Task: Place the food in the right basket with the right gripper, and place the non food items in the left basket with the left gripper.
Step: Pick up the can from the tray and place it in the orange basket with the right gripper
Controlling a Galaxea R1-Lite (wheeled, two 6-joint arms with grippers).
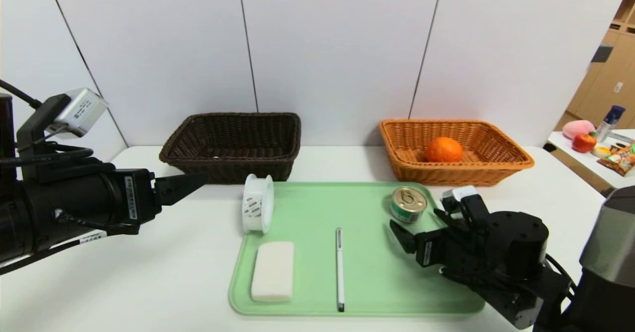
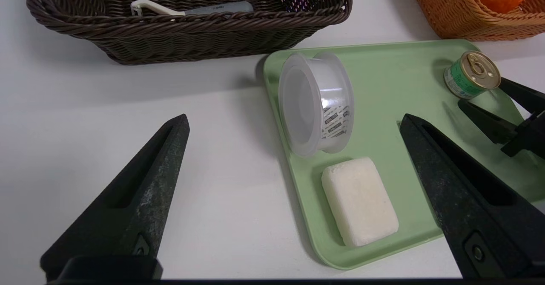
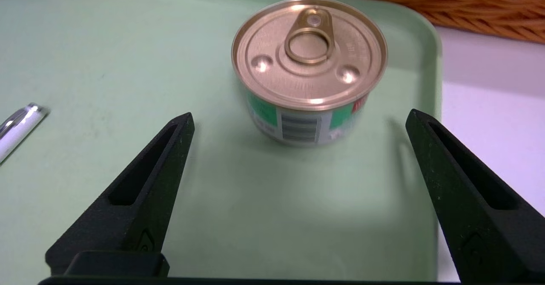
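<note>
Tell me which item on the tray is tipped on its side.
The clear tub, at the tray's far-left corner; can, soap and pen rest normally.

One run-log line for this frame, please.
right gripper: open, before green-labelled tin can | left gripper: open, beside green plastic tray | orange wicker basket: holds orange fruit

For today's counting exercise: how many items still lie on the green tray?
4: tape roll at the far-left corner, soap bar near-left, pen in the middle, can far-right, before the open right gripper.
</note>
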